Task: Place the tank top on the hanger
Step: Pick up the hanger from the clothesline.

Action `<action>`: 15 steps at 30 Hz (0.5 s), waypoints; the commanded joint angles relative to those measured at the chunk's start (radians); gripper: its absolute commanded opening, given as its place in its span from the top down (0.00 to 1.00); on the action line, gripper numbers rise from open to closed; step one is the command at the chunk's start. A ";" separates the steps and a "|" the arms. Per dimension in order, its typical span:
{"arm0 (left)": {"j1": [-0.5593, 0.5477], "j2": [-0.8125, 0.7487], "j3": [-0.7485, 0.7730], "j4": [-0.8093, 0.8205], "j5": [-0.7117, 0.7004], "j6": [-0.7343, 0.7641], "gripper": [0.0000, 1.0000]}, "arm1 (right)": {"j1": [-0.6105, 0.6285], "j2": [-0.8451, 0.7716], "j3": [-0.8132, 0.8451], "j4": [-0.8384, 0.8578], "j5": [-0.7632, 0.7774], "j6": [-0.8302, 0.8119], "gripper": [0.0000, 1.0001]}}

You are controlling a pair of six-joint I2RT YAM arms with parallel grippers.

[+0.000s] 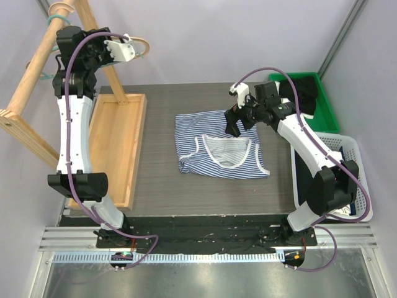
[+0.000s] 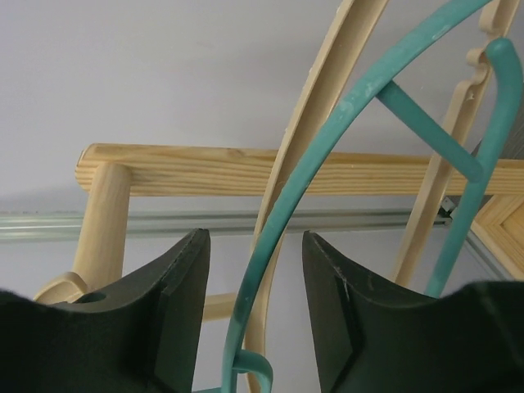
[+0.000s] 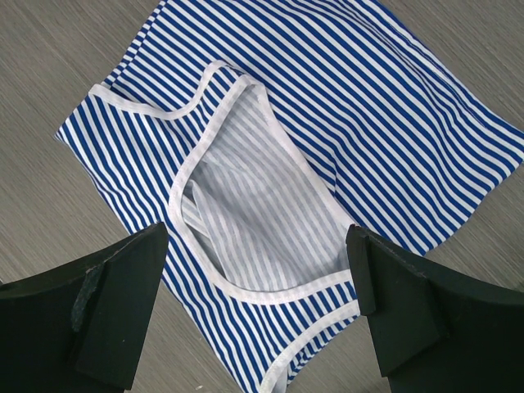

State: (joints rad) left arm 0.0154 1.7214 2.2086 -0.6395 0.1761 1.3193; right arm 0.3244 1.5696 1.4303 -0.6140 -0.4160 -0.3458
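The step now looks like grabbing the hanger [image 2: 315, 151] off the wooden rack [image 1: 37, 62]. The left gripper [image 2: 254, 241] is apart, and the thin green bar of the hanger runs right between its two fingers. Nothing is pinched yet. To do this well, I think the fingers should close on the green bar only. A tan hanger [image 2: 344, 57] hangs just behind it, so the gripper must not catch that one too. Then the hook has to lift up and off the rail, not get pulled sideways.

The left arm stands tall and reaches up to the far left corner, with its gripper up by the top of the rack.

The tank top [image 1: 220, 152] lies on the table [image 1: 161, 180], near the middle, a bit to the right. It is a little bunched, with the neck hole facing up. The right arm bends over it from the right side. The right gripper [image 1: 232, 127] hangs above the far edge of the top, pointing down, with its fingers wide apart and holding nothing.
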 commanded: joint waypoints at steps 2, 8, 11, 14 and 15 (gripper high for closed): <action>0.008 -0.003 0.040 0.044 -0.001 0.011 0.49 | 0.004 -0.049 -0.002 0.046 0.005 -0.010 0.00; 0.009 -0.023 0.037 0.040 0.005 0.008 0.68 | 0.004 -0.049 0.001 0.048 0.003 -0.004 0.00; 0.009 -0.037 0.033 0.050 0.020 0.000 0.93 | 0.004 -0.049 -0.001 0.049 0.003 -0.002 0.00; 0.008 -0.052 0.034 0.058 0.036 -0.015 1.00 | 0.004 -0.049 0.001 0.049 0.005 -0.002 0.00; 0.009 -0.057 0.034 0.058 0.040 -0.018 1.00 | 0.004 -0.049 0.001 0.048 0.005 -0.001 0.00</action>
State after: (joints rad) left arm 0.0147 1.7138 2.2169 -0.5877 0.1963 1.3479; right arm 0.3244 1.5677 1.4277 -0.6056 -0.4126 -0.3454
